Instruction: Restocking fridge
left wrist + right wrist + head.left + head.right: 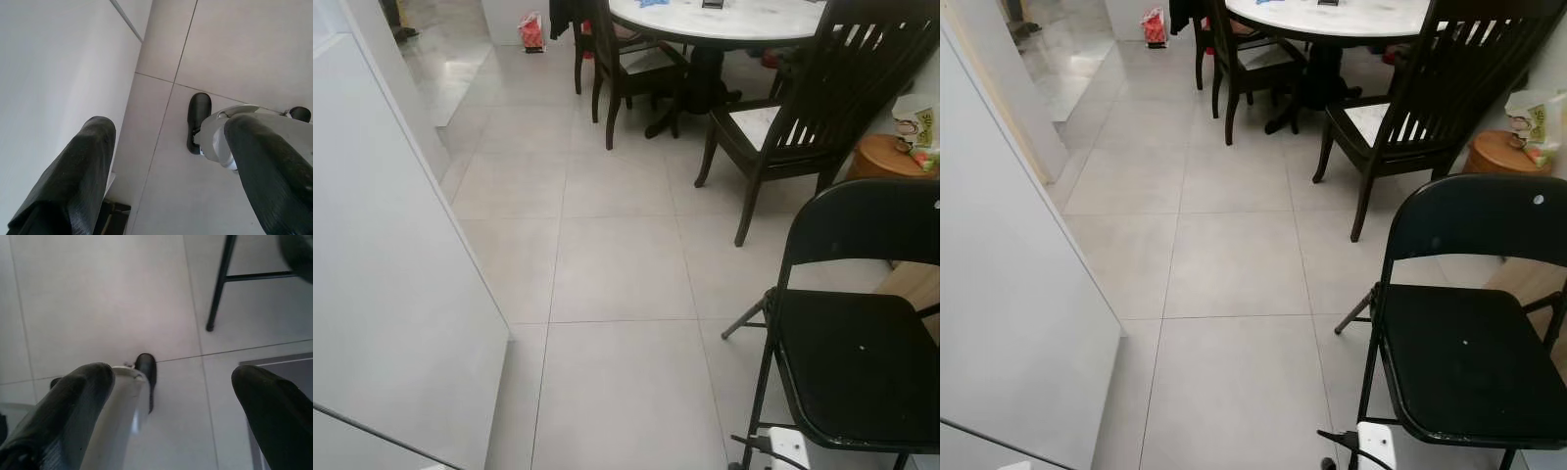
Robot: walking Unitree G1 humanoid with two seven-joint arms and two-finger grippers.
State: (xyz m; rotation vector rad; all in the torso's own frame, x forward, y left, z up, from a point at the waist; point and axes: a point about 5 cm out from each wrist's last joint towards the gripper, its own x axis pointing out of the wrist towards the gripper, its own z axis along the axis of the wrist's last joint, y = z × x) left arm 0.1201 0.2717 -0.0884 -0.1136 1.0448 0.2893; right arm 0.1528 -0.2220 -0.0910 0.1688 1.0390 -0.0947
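A tall, flat white panel point(391, 294) fills the left side; whether it is the fridge's door or side I cannot tell. My left gripper point(168, 127) hangs beside this panel point(58, 73), pointing down at the grey floor tiles, open and with nothing between its fingers. My right gripper point(171, 374) also hangs over the tiles, open and holding nothing. Below each gripper I see one of my own black feet point(198, 117) point(146, 372). No groceries or food items are visible near the grippers.
A black folding chair point(862, 362) stands close on the right, with a white power strip point(785, 446) up off the floor, nearer to me. Further ahead are dark wooden chairs point(783, 127), a round white table point(724, 20) and a wooden stool point(881, 157). Open tiled floor point(617, 294) lies ahead.
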